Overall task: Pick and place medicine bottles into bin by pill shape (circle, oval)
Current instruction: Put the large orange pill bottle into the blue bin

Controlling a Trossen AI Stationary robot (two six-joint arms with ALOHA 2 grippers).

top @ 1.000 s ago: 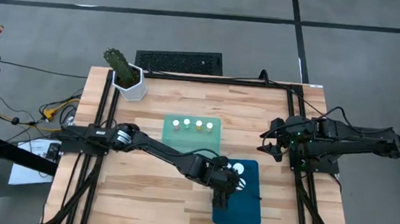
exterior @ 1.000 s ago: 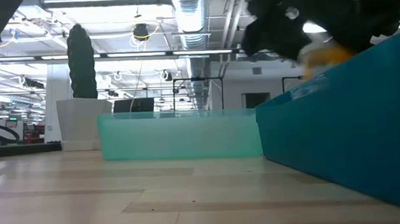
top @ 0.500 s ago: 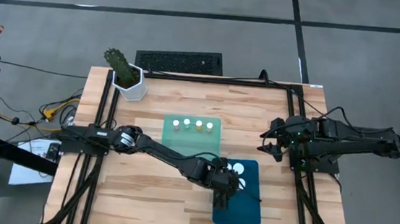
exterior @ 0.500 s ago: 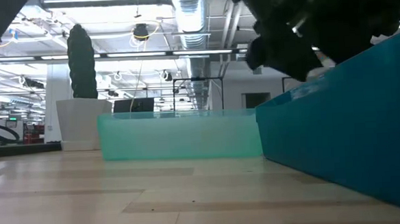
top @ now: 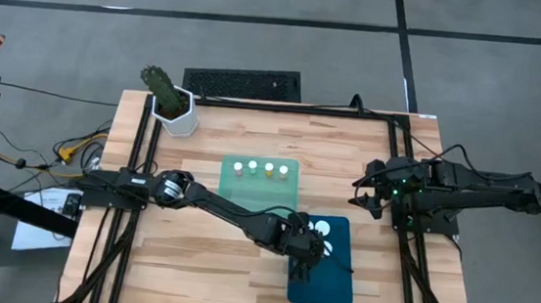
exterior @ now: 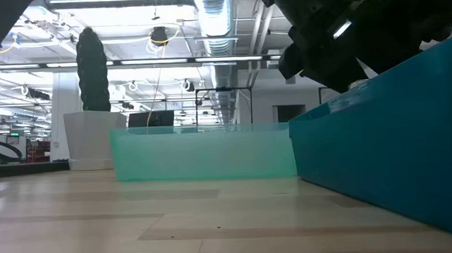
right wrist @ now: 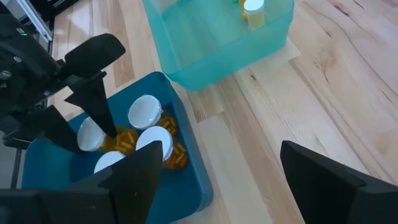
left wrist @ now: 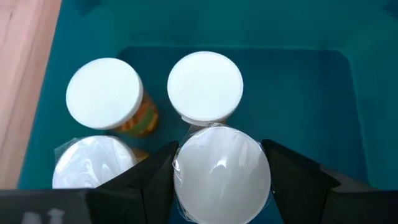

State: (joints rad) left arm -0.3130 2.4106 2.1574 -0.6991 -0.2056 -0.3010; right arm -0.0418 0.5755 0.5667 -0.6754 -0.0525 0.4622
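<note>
My left hand (left wrist: 221,180) is down inside the dark teal bin (top: 335,275), and between its two fingers (left wrist: 152,180) I hold a wide bottle by its white cap (left wrist: 222,171), the fingers set to either side of it. Three more wide bottles stand in the bin with it. One (left wrist: 205,87) touches the cap I hold, a second (left wrist: 104,94) stands just beside that one with its orange body showing under the cap, and a third (left wrist: 93,163) sits next to my finger. In the right wrist view the same four white caps (right wrist: 144,112) cluster at one end of the bin, with my left arm (right wrist: 68,74) reaching down over them.

The bin lies on the front part of the wooden desk (top: 173,261), toward my right side. Just beyond it stands the light green tray (top: 259,192), and in it four narrow bottles (top: 260,168) stand upright in a row along its far side.

My right hand (top: 363,194) waits well apart at the right edge of the desk, its fingers (right wrist: 317,177) standing wide with nothing between them.

Farthest off, at the far left corner of the desk, is a white hexagonal pot (top: 177,114) with a green cactus (top: 158,85).
</note>
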